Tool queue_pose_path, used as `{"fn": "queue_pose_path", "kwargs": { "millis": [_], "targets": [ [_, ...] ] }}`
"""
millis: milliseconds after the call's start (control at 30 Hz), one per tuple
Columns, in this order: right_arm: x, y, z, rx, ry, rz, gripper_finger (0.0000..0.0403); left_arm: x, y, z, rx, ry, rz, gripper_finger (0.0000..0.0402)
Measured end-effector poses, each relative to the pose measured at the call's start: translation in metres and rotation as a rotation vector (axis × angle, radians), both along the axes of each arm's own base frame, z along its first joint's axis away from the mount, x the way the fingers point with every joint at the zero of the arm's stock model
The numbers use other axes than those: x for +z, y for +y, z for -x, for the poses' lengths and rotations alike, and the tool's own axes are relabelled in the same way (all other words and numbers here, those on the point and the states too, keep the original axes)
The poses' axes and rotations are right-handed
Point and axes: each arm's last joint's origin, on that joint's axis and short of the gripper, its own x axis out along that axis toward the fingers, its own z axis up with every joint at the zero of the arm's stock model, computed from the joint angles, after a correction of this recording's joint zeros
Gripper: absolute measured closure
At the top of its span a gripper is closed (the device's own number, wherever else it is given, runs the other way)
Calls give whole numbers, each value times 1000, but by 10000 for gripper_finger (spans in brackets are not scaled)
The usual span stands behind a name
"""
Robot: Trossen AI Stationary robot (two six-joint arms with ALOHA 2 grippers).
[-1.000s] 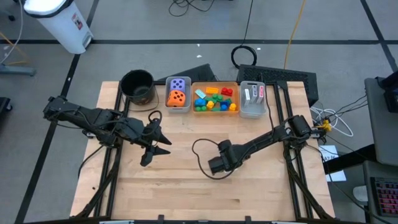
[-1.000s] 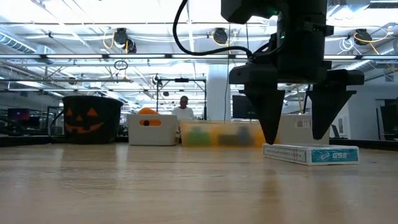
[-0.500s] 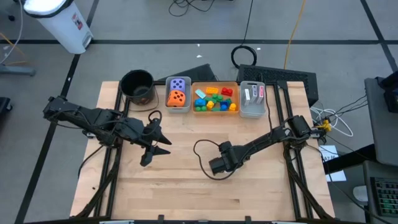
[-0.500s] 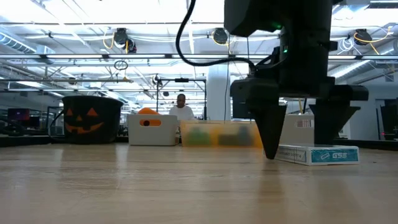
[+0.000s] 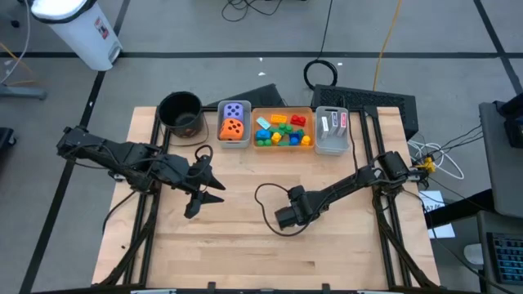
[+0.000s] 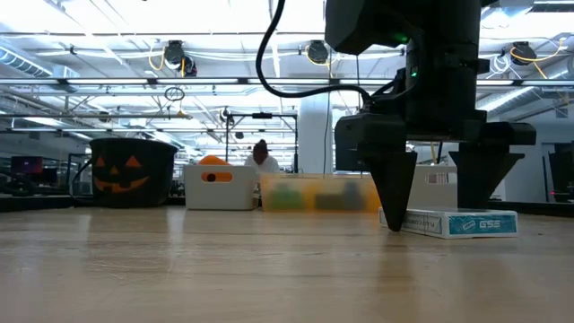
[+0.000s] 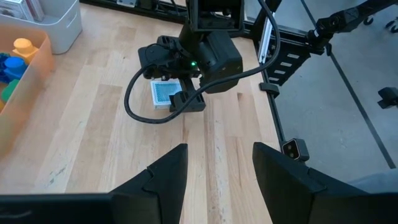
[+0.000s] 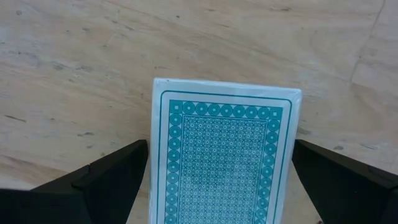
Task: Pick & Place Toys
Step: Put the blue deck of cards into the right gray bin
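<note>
From above, the right claw (image 5: pixel 282 219) sits low mid-tabletop (image 5: pixel 245 245); the left claw (image 5: pixel 204 192) hangs half-open and empty. At table level, its fingers straddle the teal card pack (image 6: pixel 459 222). The right wrist view shows the fingers spread wide beside the pack, not gripping it.

Right hand (image 6: pixel 438 211) spread wide, pointing downward

Grey floor (image 5: pixel 204 33) with black cables (image 5: pixel 323 72); ceiling lights (image 6: pixel 175 56) overhead.
</note>
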Motion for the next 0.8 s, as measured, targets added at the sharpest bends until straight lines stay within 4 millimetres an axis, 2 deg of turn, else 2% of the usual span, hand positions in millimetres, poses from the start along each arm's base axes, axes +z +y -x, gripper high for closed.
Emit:
{"fn": "queue_pose_path", "kwargs": {
  "millis": [367,700,800],
  "targets": [
    [0,0,-1,0,-7,-6,19,0,0,0,0,0,0,215],
    [0,1,-1,-23,-6,-29,97,0,0,0,-4,0,-1,215],
    [0,1,-1,-23,-4,-30,110,0,0,0,-4,0,-1,215]
  ]
}}
